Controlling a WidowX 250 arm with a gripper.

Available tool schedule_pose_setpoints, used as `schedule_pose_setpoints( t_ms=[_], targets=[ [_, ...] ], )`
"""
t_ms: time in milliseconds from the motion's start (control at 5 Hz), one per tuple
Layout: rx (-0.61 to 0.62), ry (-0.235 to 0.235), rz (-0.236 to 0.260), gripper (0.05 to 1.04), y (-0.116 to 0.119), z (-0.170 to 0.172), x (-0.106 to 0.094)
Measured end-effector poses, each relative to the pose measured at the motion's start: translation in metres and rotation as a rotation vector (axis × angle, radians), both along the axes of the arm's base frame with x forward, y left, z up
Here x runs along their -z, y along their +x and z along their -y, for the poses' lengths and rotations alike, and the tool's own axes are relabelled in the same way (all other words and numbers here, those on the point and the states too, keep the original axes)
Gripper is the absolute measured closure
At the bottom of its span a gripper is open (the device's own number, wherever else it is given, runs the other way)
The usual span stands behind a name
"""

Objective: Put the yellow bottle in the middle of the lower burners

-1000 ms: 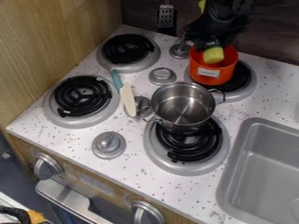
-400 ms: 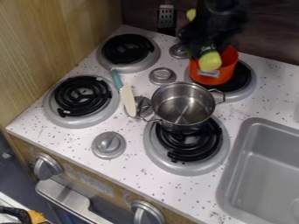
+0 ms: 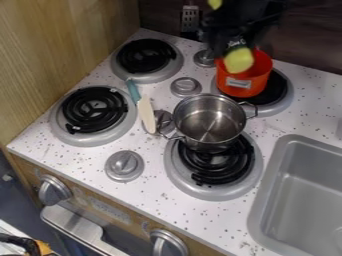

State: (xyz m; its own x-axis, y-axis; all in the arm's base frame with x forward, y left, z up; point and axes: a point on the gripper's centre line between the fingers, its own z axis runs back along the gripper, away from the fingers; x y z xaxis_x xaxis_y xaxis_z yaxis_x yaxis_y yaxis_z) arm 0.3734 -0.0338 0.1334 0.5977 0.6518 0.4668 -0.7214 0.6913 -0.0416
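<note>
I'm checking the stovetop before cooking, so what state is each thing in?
Yellow bottle: at the gripper, not between the lower burners.
Orange pot: upright, lidless.
Stainless steel pot: upright, lidless, empty.
Teal-handled utensil: lying down.
Burner coils: dark, not glowing.
Stove knobs: settings unclear.

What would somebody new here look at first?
Probably the bright orange pot on the back right burner, with the black end effector holding a yellow bottle above it. Next might come the shiny steel pot, sitting over the back part of the front right burner.
</note>
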Motion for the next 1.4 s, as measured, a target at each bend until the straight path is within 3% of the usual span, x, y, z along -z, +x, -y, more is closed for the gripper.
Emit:
schedule_pose_setpoints(
  t_ms=[200,400,800,1000,1200,1400],
  targets=[
    [-0.032,-0.092,-0.069,0.431,-0.009,-0.011,0.014],
    [-0.085,-0.16,-0.098,0.431,-0.015,-0.034,0.027],
    [-0.305,-0.13,0.01,0.431,-0.029,-0.061,0.032],
    [-0.386,-0.18,0.023,0.431,-0.029,-0.085,0.031],
    [-0.458,-0.188,-0.015,0.431,-0.044,-0.085,0.041],
    [-0.52,-0.19,-0.004,0.431,-0.065,-0.086,0.036]
  ],
)
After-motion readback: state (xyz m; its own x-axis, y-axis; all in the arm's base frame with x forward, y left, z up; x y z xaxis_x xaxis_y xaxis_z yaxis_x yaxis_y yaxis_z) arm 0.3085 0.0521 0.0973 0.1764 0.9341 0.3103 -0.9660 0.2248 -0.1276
